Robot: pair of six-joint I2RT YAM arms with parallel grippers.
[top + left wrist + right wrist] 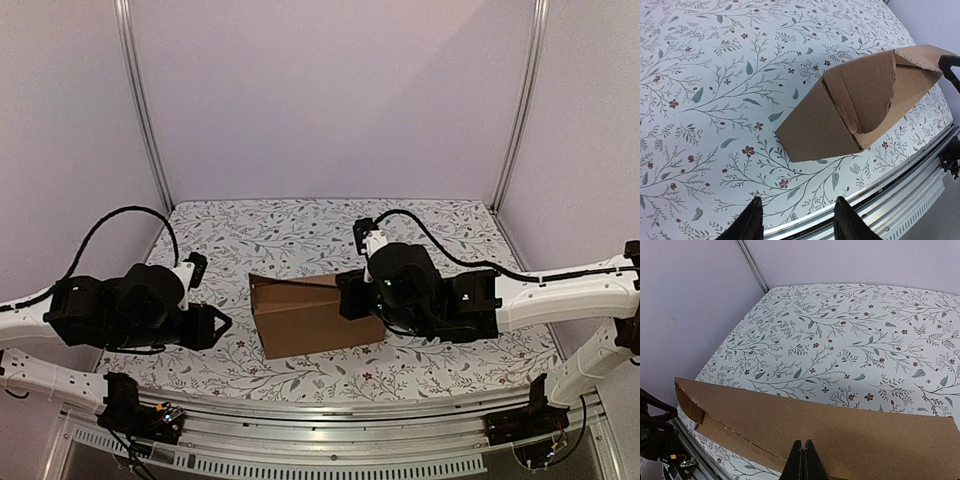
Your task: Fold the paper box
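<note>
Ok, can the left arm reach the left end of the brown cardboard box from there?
Probably yes: the left gripper is open, facing the brown cardboard box, with only floral tablecloth between them.

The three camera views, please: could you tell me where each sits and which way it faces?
Top external: above, behind, looking down at the plain brown cardboard box; left arm, right arm show.
Left wrist: low, facing the box's end; open left pincer shows.
Right wrist: facing left across the box; shut right pincer shows.
All share the box.
</note>
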